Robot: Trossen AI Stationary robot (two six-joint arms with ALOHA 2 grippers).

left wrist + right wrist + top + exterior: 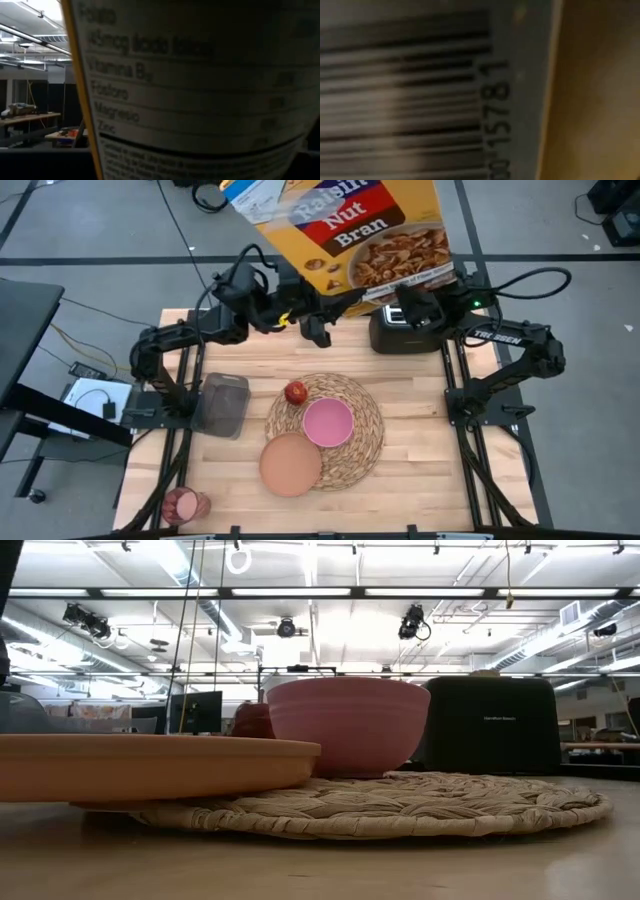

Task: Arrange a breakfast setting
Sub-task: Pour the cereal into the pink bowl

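The yellow-and-blue cereal box [345,230] is held high above the table's far edge and fills both wrist views [200,90] [420,90]. My left gripper [325,315] is at the box's lower left corner. My right gripper [410,305] is under its lower right edge, above the black toaster [400,335]. The straw placemat [345,450] carries the pink bowl [328,422] and the red apple [295,392]. The salmon-brown plate [291,464] rests partly on the mat's near-left edge. The pink cup [183,505] lies at the near-left corner. Spoon and toast are out of view. My left gripper holds the cereal box at its lower left corner [345,298], coming level from the table's left. The box hides how the fingers close on it. The box is lifted clear of the table and tilted.
A clear grey container [225,402] stands left of the placemat. The toaster also shows in the low view [490,725] behind the bowl [348,725], plate [150,765] and mat [400,805]. Bare wood lies at the near right [420,480].
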